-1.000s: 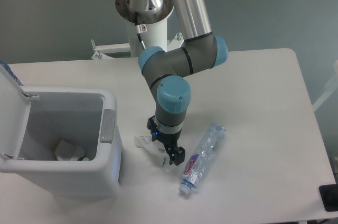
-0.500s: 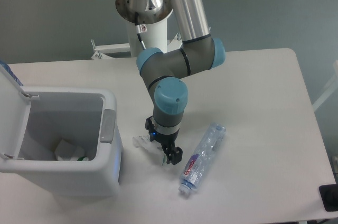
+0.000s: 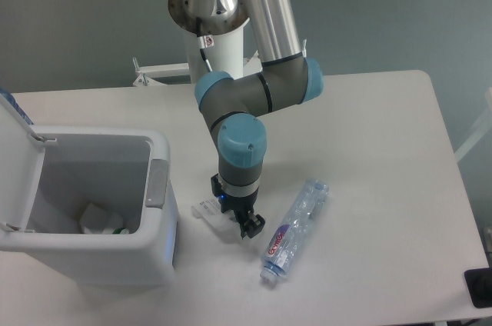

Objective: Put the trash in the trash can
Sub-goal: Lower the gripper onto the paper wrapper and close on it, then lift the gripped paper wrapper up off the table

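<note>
Gripper (image 3: 234, 221) down at the table (image 3: 369, 134), right on the crumpled clear plastic wrapper. Crushed bottle (image 3: 295, 226) lies just beside; trash can (image 3: 88, 211) stands lid-up.

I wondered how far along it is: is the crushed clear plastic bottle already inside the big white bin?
No, the crushed clear plastic bottle lies on the white table, right of the gripper, outside the white bin.

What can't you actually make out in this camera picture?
- Gripper: the jaws are in view and open, but how wide is unclear.
- Clear plastic wrapper: partly under the gripper; held or not is unclear.
- Trash can: left side and lid cut off by the picture edge.
- Bottle: label print too small.
</note>
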Action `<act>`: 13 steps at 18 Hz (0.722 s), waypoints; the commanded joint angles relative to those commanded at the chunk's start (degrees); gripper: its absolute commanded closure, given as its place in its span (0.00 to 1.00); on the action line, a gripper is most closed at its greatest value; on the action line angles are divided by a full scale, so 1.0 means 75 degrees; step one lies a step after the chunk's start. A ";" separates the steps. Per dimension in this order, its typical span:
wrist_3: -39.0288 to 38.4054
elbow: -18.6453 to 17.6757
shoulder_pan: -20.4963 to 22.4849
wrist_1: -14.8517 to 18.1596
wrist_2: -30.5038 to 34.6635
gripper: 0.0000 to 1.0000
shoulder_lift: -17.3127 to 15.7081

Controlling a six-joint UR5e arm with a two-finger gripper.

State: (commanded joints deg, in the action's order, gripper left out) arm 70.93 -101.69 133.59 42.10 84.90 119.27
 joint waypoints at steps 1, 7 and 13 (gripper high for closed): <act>0.0000 0.0000 0.0000 0.0000 0.0000 0.45 0.0000; -0.0270 0.0000 -0.0059 0.0000 0.0000 0.66 0.0000; -0.0551 0.0000 -0.0070 0.0000 -0.0012 0.76 -0.0082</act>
State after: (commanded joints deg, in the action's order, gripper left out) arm 66.80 -101.69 133.07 42.10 84.81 118.65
